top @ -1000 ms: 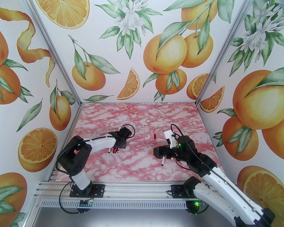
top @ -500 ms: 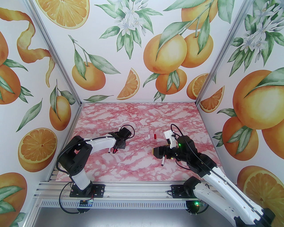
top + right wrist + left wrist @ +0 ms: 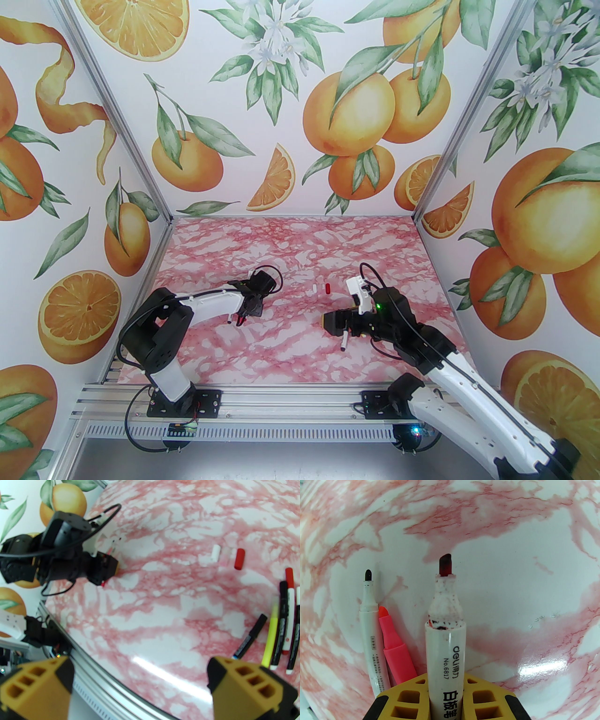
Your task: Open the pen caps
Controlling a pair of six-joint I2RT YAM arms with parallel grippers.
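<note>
**benchwatcher:** Starting on the left. The left gripper (image 3: 445, 680) has its fingers pressed against both sides of a whiteboard marker (image 3: 445, 644), so I read it as clamped on the barrel. The marker's dark red tip is bare and points straight out ahead of the fingers. Just off to one side of that gripper, a thin white pen (image 3: 369, 625) with a bare black tip and a pink highlighter (image 3: 393, 653) lie side by side on the table (image 3: 534, 573). Both are capless.

**pen_nerd:** How do you reckon the caps handle?

**benchwatcher:** Light, stiff, slick plastic, and I'd guess a snap fit. A white cap (image 3: 215, 553) and a red cap (image 3: 239, 559) sit loose, well out ahead of the right gripper (image 3: 139, 667). Its fingers are spread wide with nothing in them. Just past one finger is a row of pens: a black-capped pen (image 3: 252, 637), a yellow highlighter (image 3: 270, 641), a black-capped marker (image 3: 280, 620) and a red-capped marker (image 3: 288, 611). I'd pinch a barrel mid-length with one gripper, take the cap square across its middle with the other, and pull straight. The round barrels will probably roll.

**pen_nerd:** Anything you can't make out?

**benchwatcher:** The held marker's back end is cut off behind the fingers. The yellow highlighter is blurred, so I can't tell if it's capped. A last pen (image 3: 298, 630) is sliced by the frame edge. From above, the right arm covers most of that row.
</note>
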